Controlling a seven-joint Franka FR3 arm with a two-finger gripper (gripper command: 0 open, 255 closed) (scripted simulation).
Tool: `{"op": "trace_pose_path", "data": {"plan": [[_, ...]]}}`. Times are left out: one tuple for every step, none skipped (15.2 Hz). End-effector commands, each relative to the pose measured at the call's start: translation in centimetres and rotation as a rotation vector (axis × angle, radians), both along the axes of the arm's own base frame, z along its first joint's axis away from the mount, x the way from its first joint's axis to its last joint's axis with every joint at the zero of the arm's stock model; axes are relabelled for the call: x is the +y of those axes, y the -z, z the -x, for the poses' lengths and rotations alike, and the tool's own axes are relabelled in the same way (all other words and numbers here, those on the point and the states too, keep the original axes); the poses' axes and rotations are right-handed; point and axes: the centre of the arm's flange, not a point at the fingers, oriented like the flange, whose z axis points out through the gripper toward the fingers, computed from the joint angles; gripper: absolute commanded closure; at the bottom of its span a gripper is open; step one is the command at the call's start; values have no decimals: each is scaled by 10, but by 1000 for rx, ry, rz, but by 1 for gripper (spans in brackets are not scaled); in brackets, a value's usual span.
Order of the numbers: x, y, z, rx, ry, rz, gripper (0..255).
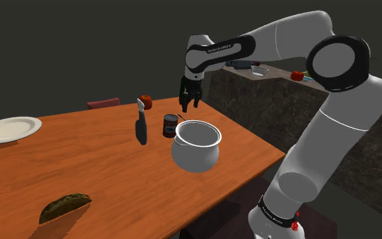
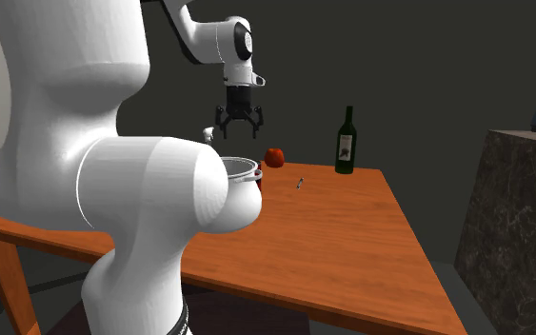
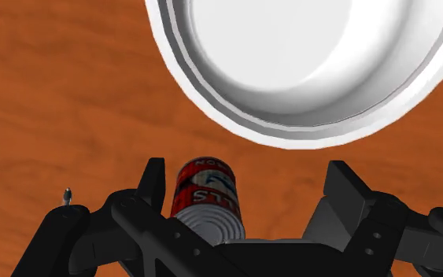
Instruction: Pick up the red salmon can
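Black claw (image 3: 247,177) hanging wide open above the orange-brown worktop (image 3: 54,102), red can (image 3: 208,197) with white lettering and a silvery lid standing upright below its spread fingers, closer to one, untouched, white pot (image 3: 235,130) sitting just beside it.

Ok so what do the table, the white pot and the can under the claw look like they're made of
Table: wood, matte orange-brown with streaky grain. Pot: plain white, smooth with soft sheen; maybe enamel or ceramic, can't tell. Can: likely metal, its silvery ringed end shows; red printed label.
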Motion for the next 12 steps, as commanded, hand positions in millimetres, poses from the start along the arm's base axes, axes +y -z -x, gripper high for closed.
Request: {"op": "trace_pose_path", "data": {"plan": [[-3, 13, -21, -7, 1, 0, 0], [-4, 19, -32, -11, 1, 0, 0], [-4, 25, -44, -14, 2, 0, 0], [-5, 31, -55, -17, 2, -1, 0], [-6, 37, -66, -20, 3, -1, 0], [-7, 43, -77, -24, 3, -1, 0], [-7, 49, -88, -27, 4, -1, 0], [-8, 55, -100, -30, 4, -1, 0], [-9, 61, -111, -34, 5, -1, 0], [-9, 67, -122, -37, 5, -2, 0], [-10, 73, -133, -40, 6, -2, 0], [-11, 78, -145, -44, 6, -2, 0]]}}
